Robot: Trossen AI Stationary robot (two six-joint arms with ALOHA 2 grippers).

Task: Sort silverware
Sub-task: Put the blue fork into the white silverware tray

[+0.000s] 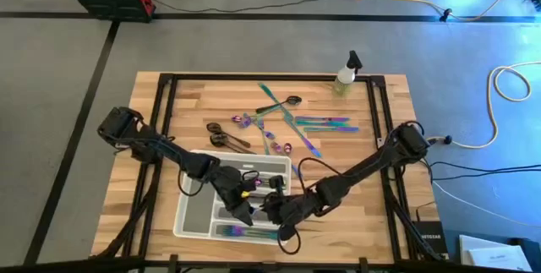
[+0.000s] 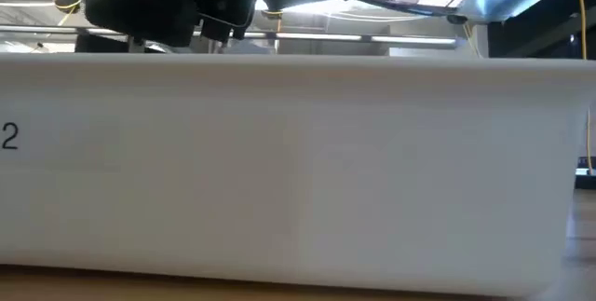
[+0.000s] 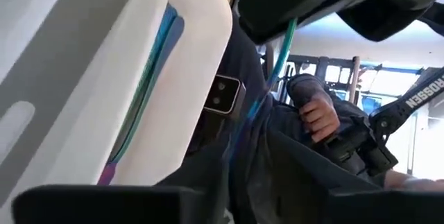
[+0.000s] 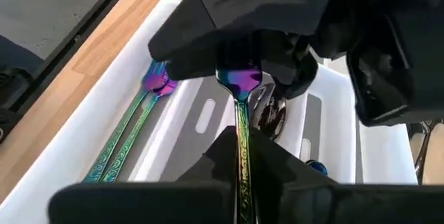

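Over the white compartment tray (image 1: 190,214) (image 2: 298,171) at the near middle, my left gripper (image 1: 246,215) and my right gripper (image 1: 272,211) meet tip to tip. Between them is one iridescent piece of silverware (image 4: 242,130), above the tray. Two iridescent pieces (image 4: 128,141) lie in a tray compartment along its near wall, and a dark piece (image 4: 270,113) lies in another. More silverware (image 1: 292,125) lies scattered flat on the wood at the far middle. In the low view the tray wall hides the pieces lying in the tray. My right gripper pinches the iridescent piece by its patterned handle (image 4: 243,156) between its two fingers. The fingers lie along the piece, which runs straight out from them, clear of the tray floor. My left gripper is at the same piece's purple head end (image 4: 239,82), coming from the opposite side. Its own dark body hides the place of contact.
A small spray bottle (image 1: 347,74) stands at the table's far edge, right of middle. A person's hand (image 3: 319,116) shows in the room beyond the table. Bare wood lies left and right of the tray.
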